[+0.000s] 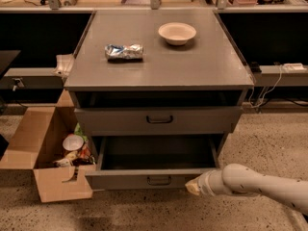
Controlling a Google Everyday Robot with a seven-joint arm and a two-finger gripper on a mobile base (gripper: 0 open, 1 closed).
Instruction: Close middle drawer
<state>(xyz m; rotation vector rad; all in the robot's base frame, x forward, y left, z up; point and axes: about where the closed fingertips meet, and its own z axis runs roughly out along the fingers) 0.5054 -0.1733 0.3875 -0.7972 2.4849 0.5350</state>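
Note:
The middle drawer (125,179) is the wide grey drawer with a low flat front and a small dark bar handle (159,180). It stands pulled out of the cabinet, and its dark inside (156,153) looks empty. My gripper (191,187), on a white arm (255,183) that comes in from the lower right, is at the right end of the drawer's front, touching it or very close to it. The taller top drawer (202,120) above is pushed in. The lowest drawer is hidden under the open one.
A white bowl (177,32) and a crumpled foil packet (124,51) lie on the cabinet top (202,66). An open cardboard box (33,138) holding a cup and trash stands on the floor to the left of the drawer. Cables run along the wall at right (269,88).

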